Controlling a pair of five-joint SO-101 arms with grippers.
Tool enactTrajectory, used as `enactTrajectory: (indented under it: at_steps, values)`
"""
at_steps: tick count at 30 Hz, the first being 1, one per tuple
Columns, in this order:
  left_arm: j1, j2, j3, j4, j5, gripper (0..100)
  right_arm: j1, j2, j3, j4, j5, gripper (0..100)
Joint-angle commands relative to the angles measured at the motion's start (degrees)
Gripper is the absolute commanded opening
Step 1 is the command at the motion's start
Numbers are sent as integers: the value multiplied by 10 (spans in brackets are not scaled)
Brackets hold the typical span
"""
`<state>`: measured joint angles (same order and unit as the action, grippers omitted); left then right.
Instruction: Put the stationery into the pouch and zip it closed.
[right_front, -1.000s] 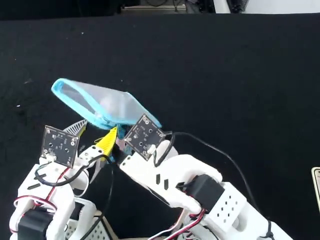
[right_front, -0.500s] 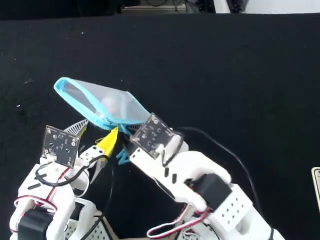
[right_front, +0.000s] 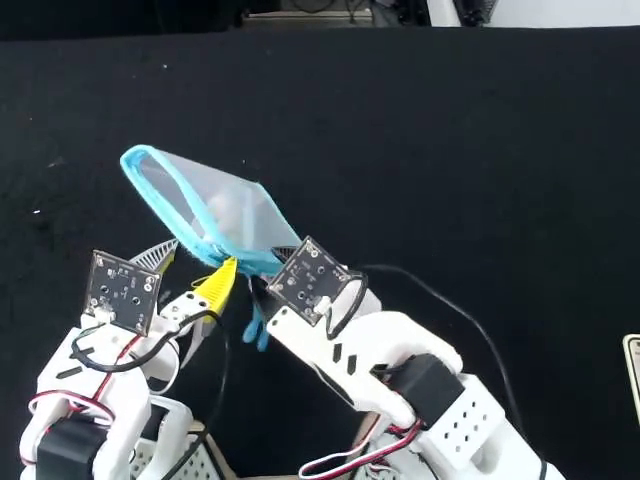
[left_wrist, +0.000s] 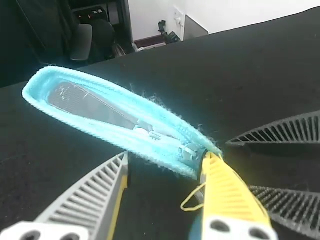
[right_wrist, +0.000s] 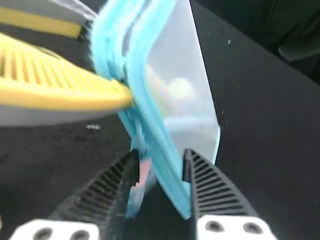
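The pouch (right_front: 225, 210) is translucent with a blue zip edge and is held tilted above the black table. Pale items show faintly inside it (right_wrist: 177, 90). My right gripper (right_front: 258, 292) is part open and opening at the pouch's near corner; its black fingers (right_wrist: 116, 185) stand apart around the blue edge. My left gripper (right_front: 195, 258) stands open around the same end, and its yellow finger (right_wrist: 60, 92) touches the zip edge. The zip slider (left_wrist: 190, 151) sits by the yellow fingertip in the left wrist view, where the pouch (left_wrist: 100, 110) runs away from my left gripper (left_wrist: 165, 159). A blue tab (right_front: 255, 325) hangs below.
Black cloth covers the table (right_front: 450, 150), with open room to the far side and right. A pale object (right_front: 634, 362) pokes in at the right edge. A white perforated base (right_front: 190, 462) lies at the near edge between the arms.
My right arm has shifted a little to the right. The pouch has swung so its far end now sits higher and more to the right. The left arm has stayed put.
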<state>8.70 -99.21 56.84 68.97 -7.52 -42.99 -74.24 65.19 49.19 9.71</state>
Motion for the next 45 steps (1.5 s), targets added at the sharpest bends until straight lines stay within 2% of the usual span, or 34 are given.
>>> enactTrajectory:
  at_steps: [1,4,13,18,22,26,41,45]
  values:
    - [1,-1,-16,-13,2,231,8,-8,3,4,-75,197]
    - [1,-1,-16,-13,2,231,-12,-8,3,5,-107,205]
    - [1,-1,-16,-13,2,231,-113,-8,26,20,-106,205]
    - [1,-1,-16,-13,2,231,-108,-8,77,-84,-109,206]
    - [1,-1,-16,-13,2,231,-71,-8,106,-143,-110,205]
    - [1,-1,-16,-13,1,231,-43,-8,107,-146,-111,205]
    - [1,-1,-16,-13,2,231,-40,-8,95,-152,-111,204]
    - [1,-1,-16,-13,2,231,-40,-7,105,-186,-111,204]
